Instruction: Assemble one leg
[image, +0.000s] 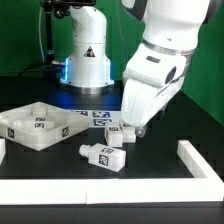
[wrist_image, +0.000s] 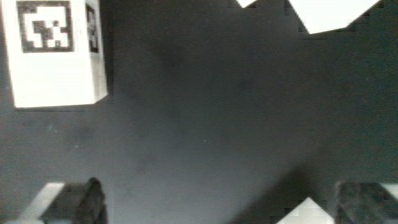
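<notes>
Leg (wrist_image: 54, 55) lies clear of claw (wrist_image: 217, 200), wide open & empty.

The leg (wrist_image: 54, 60) in the wrist view looks like smooth white plastic with a faint sheen. Its tag sticker (wrist_image: 54, 28) is matt printed paper, black on white. Another leg (image: 103, 155) in the exterior view has the same plain white plastic look. The table (image: 50, 190) is covered in something black and slightly shiny that gives soft reflections. The tray-like panel (image: 35, 128) is smooth white plastic too. The arm (image: 155, 65) wears a glossy white shell that catches the light. The gripper (wrist_image: 217, 203) has dark, dull fingers (wrist_image: 80, 203); through the blur they may be metal or rubber.
</notes>
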